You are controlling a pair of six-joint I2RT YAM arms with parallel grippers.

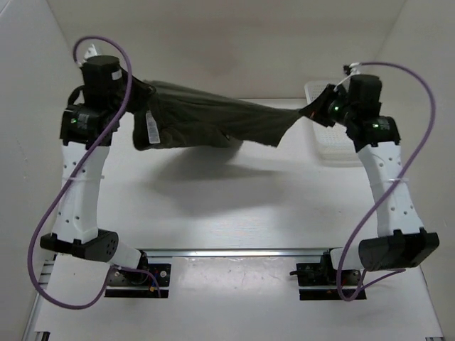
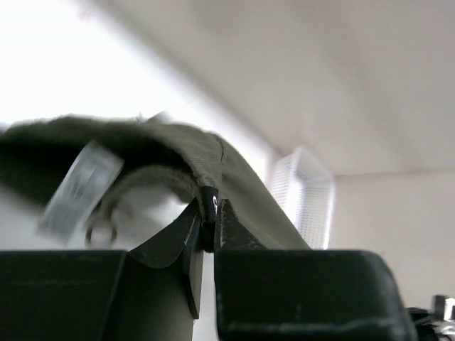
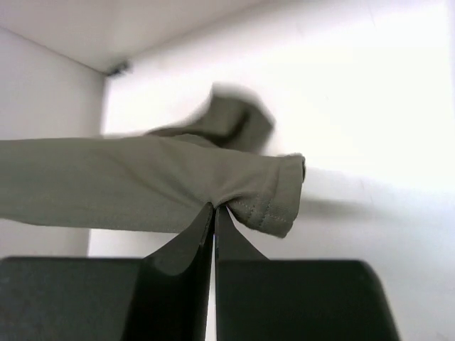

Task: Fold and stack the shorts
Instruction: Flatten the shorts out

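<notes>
Shorts [image 1: 213,121] of dark olive-green soft cloth hang stretched in the air above the white table [image 1: 234,206], probably to spread them flat for folding. The left gripper [image 2: 210,206] and the right gripper [image 3: 214,210] each pinch one edge tightly.

The right pincer [image 3: 214,213] pinches a stitched hem of the shorts [image 3: 128,185], cloth stretching toward the frame's left edge

A white mesh basket [image 1: 333,145] sits at the white table's [image 1: 234,213] far right
</notes>
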